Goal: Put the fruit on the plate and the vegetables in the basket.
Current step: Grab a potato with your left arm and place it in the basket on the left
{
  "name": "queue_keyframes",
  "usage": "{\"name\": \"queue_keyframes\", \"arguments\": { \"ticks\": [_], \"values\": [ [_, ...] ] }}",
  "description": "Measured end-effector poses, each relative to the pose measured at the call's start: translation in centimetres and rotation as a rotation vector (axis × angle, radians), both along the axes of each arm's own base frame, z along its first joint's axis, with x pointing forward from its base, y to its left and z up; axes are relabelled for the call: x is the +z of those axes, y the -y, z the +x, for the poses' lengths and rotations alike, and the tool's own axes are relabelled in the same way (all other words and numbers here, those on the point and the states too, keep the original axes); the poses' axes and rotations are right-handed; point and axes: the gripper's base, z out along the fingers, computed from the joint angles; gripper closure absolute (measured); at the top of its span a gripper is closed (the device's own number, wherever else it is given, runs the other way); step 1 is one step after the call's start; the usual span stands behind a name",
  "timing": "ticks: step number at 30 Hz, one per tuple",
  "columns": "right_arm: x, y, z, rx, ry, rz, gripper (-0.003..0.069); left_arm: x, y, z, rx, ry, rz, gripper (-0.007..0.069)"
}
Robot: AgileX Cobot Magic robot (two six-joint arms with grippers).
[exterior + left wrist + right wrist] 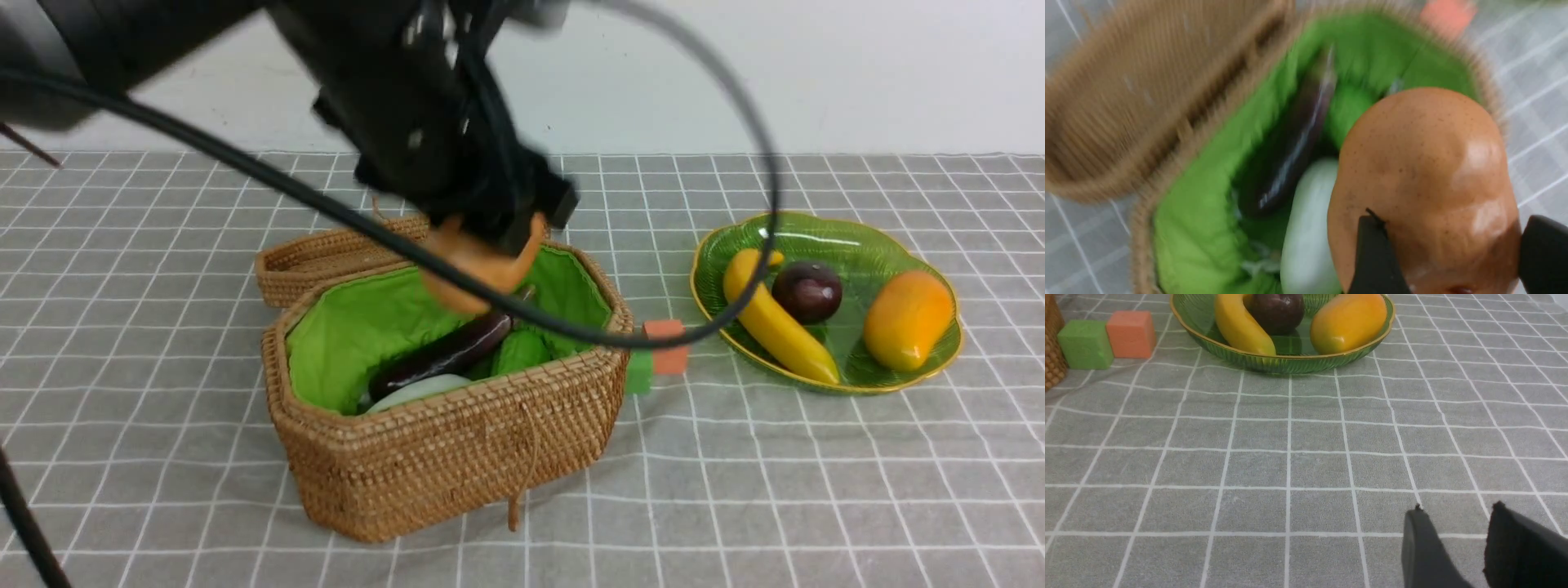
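The left pincer (490,245) is clamped on the tan-orange potato (478,273), its two black fingers (1378,257) pressed against the potato's sides, and holds it in the air above the open wicker basket (449,457), over the far part of the green lining. Inside the basket lie the dark purple eggplant (445,353), set slantwise, the white radish (416,390) just beside it toward the near wall, and the green cucumber (521,351) against the eggplant's right end; in the left wrist view these are smeared by motion blur, though the potato itself is sharp. The basket's wicker lid (326,265) hangs open behind its left rear edge. Just to the right of the basket sit a green cube (1085,344) and an orange cube (1131,333), side by side on the grey checked cloth that covers the surface (816,490). Further right stands the green glass plate (865,237) with its gold rim, carrying the banana (775,327) on the left, the dark plum (807,291) in the middle touching the banana, and the mango (908,320) on the right. The right pincer (1453,543) shows only in its own wrist view, low over bare cloth, well short of the plate, its jaws parted with nothing between them.
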Motion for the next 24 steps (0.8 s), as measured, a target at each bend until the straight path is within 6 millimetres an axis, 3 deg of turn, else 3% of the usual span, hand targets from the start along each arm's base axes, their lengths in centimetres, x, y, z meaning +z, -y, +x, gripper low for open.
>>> {"name": "queue_keyframes", "arguments": {
  "ticks": [3,5,15,24],
  "values": [
    [0.0,0.0,0.0,0.0,0.0,0.0,0.0419,-3.1,0.0,0.8,0.019,-0.038,0.026,0.0201],
    [0.0,0.0,0.0,0.0,0.0,0.0,0.0419,-4.1,0.1,1.3,0.043,-0.029,0.032,0.0202],
    [0.0,0.0,0.0,0.0,0.0,0.0,0.0419,-5.1,0.3,2.2,0.083,-0.017,0.038,0.0202],
    [0.0,0.0,0.0,0.0,0.0,0.0,0.0419,-5.1,0.4,2.1,0.084,-0.021,0.036,0.0113]
  ]
}}
